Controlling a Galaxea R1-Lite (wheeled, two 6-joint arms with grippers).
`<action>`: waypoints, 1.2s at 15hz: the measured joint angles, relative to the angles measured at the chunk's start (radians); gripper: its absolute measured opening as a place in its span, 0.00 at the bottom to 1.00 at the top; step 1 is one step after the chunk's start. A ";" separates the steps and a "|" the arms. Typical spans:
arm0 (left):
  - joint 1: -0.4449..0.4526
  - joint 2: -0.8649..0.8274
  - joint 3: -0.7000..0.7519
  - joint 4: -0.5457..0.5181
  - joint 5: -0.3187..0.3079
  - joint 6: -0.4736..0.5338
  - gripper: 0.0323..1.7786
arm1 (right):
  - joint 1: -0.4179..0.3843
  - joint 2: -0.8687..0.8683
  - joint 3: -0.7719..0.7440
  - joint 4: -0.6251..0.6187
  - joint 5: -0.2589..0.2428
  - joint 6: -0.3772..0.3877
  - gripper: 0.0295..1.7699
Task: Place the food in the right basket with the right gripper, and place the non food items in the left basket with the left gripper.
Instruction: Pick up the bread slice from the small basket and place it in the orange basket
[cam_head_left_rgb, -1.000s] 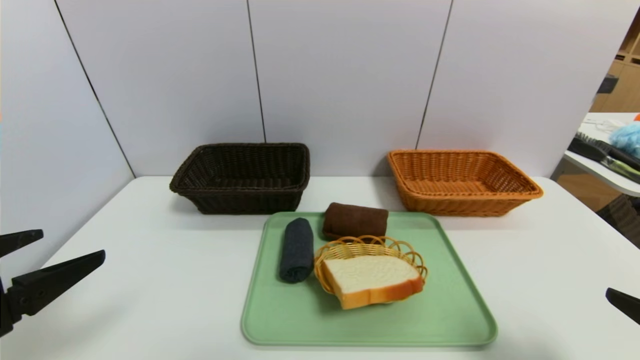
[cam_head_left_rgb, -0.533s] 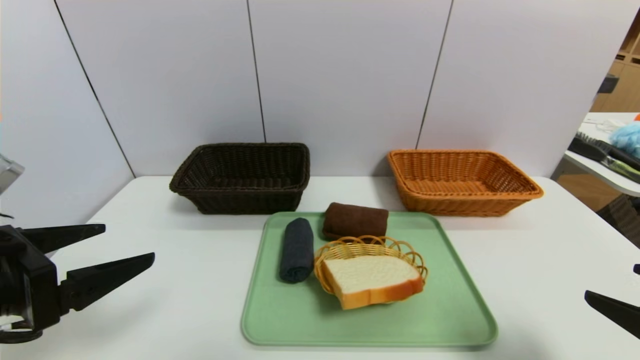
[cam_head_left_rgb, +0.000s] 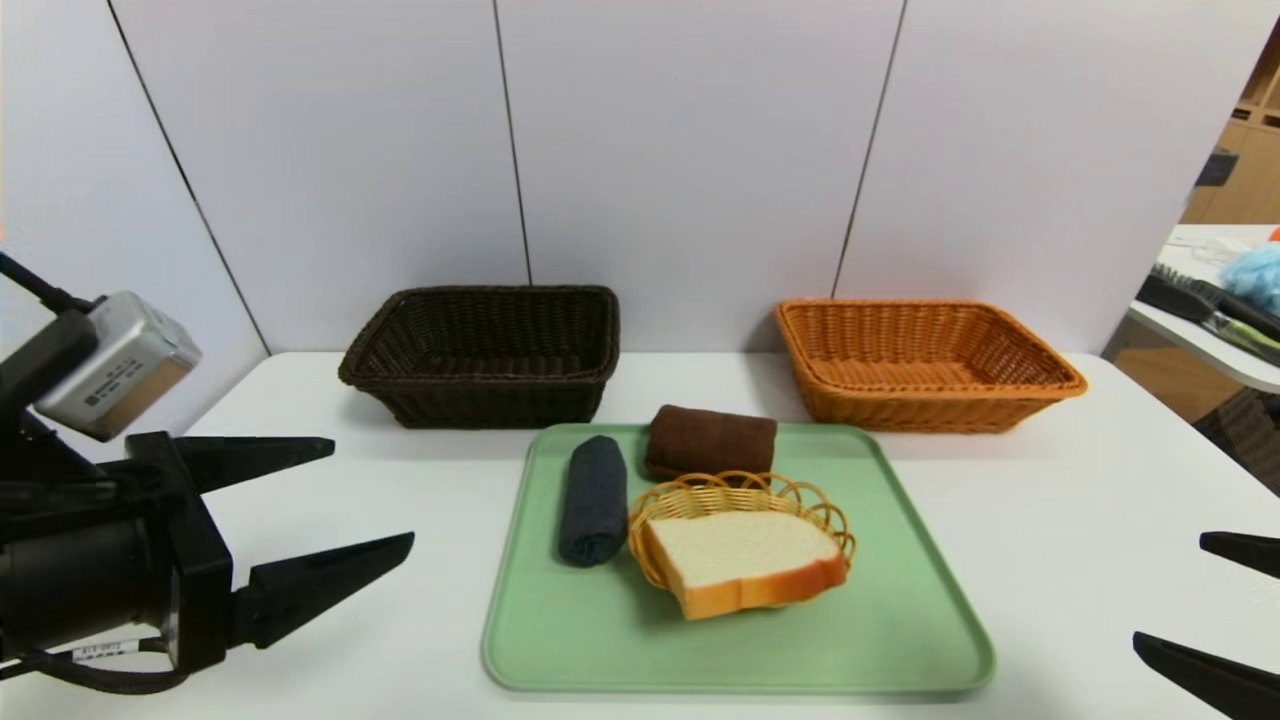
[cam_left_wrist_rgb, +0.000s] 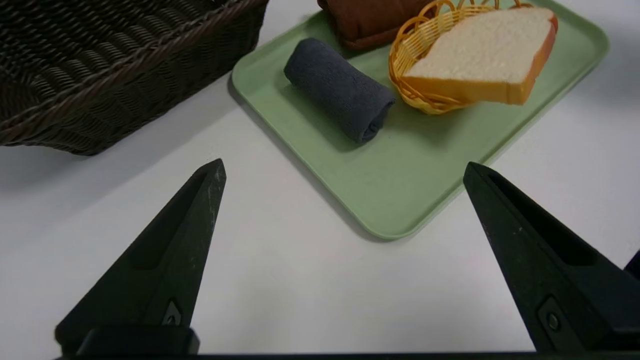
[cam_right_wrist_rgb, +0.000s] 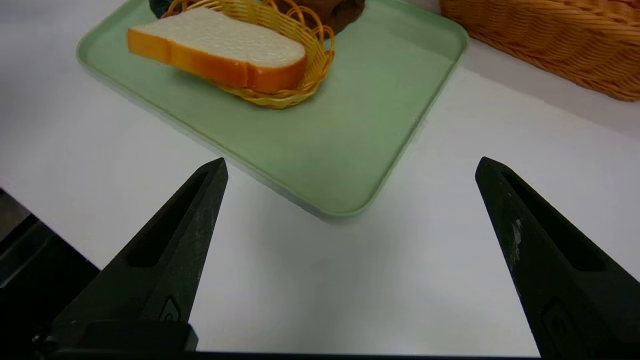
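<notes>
Both hands wide, holding nothing: left hand (cam_head_left_rgb: 365, 495) just off the tray (cam_head_left_rgb: 900, 620), right hand (cam_head_left_rgb: 1190, 600) at the table (cam_head_left_rgb: 1050, 480) edge. On tray: 2 soft rolled towels (cam_head_left_rgb: 593, 498), pinch mid-roll; bread slice (cam_head_left_rgb: 745, 560) in small basket (cam_head_left_rgb: 690, 495), probably squashy, grip crust. Left wrist label unreadable.

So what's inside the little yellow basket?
A slice of bread lies in the small yellow basket, sticking out over its front rim. The bread covers the basket's bottom, so anything under it can't be seen.
</notes>
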 joint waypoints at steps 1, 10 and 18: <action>-0.020 0.009 0.007 0.000 0.002 0.009 0.95 | 0.036 0.017 -0.004 0.000 0.001 -0.023 0.97; -0.051 0.056 0.033 -0.061 0.004 0.070 0.95 | 0.329 0.238 -0.118 -0.005 -0.009 -0.179 0.97; -0.053 0.105 0.046 -0.111 0.001 0.070 0.95 | 0.387 0.452 -0.180 -0.024 -0.050 -0.388 0.97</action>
